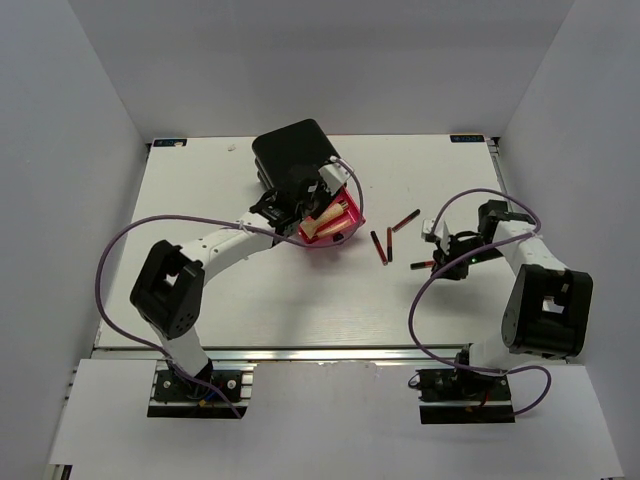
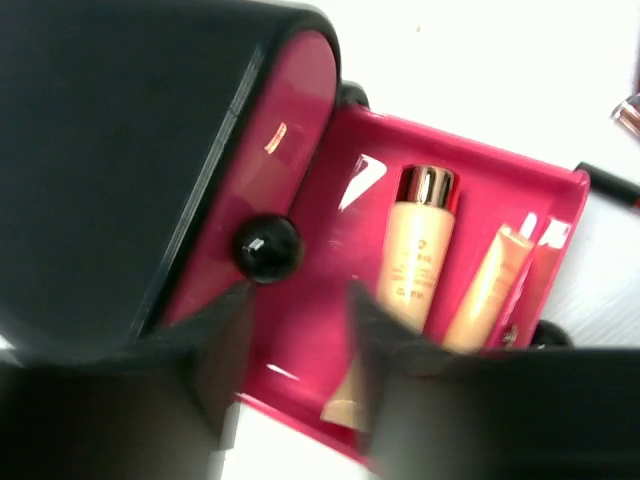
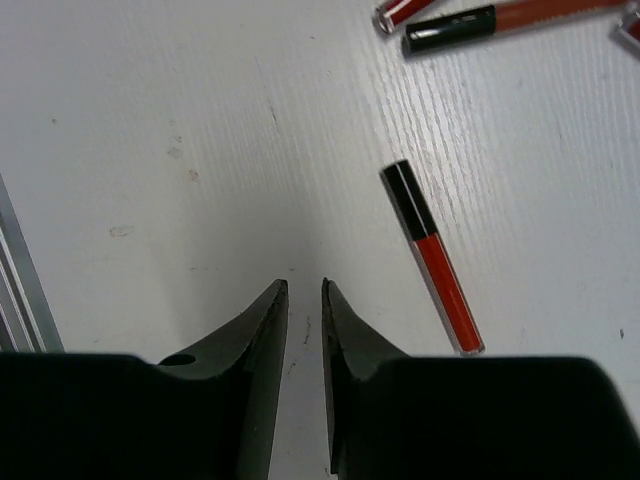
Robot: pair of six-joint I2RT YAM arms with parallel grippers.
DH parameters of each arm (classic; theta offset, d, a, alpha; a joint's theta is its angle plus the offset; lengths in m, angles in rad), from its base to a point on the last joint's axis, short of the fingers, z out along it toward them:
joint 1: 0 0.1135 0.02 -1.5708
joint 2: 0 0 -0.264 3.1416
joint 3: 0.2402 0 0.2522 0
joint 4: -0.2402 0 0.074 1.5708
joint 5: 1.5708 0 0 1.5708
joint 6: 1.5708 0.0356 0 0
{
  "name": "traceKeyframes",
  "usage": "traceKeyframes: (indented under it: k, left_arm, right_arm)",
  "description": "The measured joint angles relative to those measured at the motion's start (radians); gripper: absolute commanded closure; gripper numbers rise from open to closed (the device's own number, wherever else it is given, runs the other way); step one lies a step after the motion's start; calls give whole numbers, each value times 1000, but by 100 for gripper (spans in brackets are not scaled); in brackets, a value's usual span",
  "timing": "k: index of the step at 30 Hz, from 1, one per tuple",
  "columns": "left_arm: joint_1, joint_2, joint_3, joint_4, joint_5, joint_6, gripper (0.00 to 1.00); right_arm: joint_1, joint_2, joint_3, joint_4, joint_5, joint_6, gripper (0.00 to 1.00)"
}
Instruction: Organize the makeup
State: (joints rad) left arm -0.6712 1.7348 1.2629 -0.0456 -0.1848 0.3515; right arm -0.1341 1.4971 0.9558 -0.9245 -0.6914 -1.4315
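The black box (image 1: 290, 150) stands at the back with one pink drawer (image 1: 345, 232) pulled out. In the left wrist view the drawer (image 2: 470, 160) holds a peach bottle with a gold cap (image 2: 420, 250) and a peach squeeze tube (image 2: 490, 285). A beige piece (image 2: 350, 405) shows under one finger. My left gripper (image 2: 300, 310) is open over the drawer floor, nothing between its fingers; it shows in the top view (image 1: 303, 208). Several thin dark-red lip sticks (image 1: 385, 243) lie on the table. My right gripper (image 3: 305, 290) is shut but for a thin gap, empty, left of one lip stick (image 3: 435, 260).
A black round knob (image 2: 267, 247) sits on the closed pink drawer front (image 2: 290, 150) just ahead of my left fingers. Two more lip sticks (image 3: 500, 18) lie at the far edge of the right wrist view. A metal rail (image 3: 20, 300) runs along the table edge.
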Motion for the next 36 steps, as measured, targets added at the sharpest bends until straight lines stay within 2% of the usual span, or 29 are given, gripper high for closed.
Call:
traceKeyframes:
  k: [3,5,7,8,9,10,11,14,17,23,28,32,36]
  left_arm:
    - [5,-27,26,-18,-10,-45,92]
    - [15,-43,67,-45,-16,-98,95]
    - [63,-48,146,-89,19,-181,75]
    - [103,-45,193,-111,50,-223,57]
    - [163,-41,245,-128,98,-278,39]
    - [227,-32,293,-138,149,-323,13]
    - [299,-18,349,-142,192,-370,3]
    - [477,46,483,-140,271,-490,2]
    - [557,132,574,-134,300,-545,2]
    - [533,364,682,-130,370,-589,2]
    - [515,554,806,-130,444,-620,2]
    - [512,592,879,-172,466,-602,2]
    - [511,587,858,-155,481,-596,2]
  right_arm:
    - [45,-9,0,-13,-12,-47,82]
    - [93,-22,0,-14,-29,-70,88]
    - [170,-32,0,2,-46,-67,96]
    - [220,-34,0,27,-45,-49,100]
    - [277,-34,2,66,-41,-24,100]
    - [334,-31,4,113,-32,10,100]
    - [389,-27,7,167,-16,45,100]
    - [541,39,51,325,50,145,100]
    - [631,161,130,454,145,230,100]
    - [705,344,230,660,332,363,100]
    - [710,381,267,733,404,412,100]
    - [718,413,305,822,455,462,100]
    - [732,465,346,943,523,520,100]
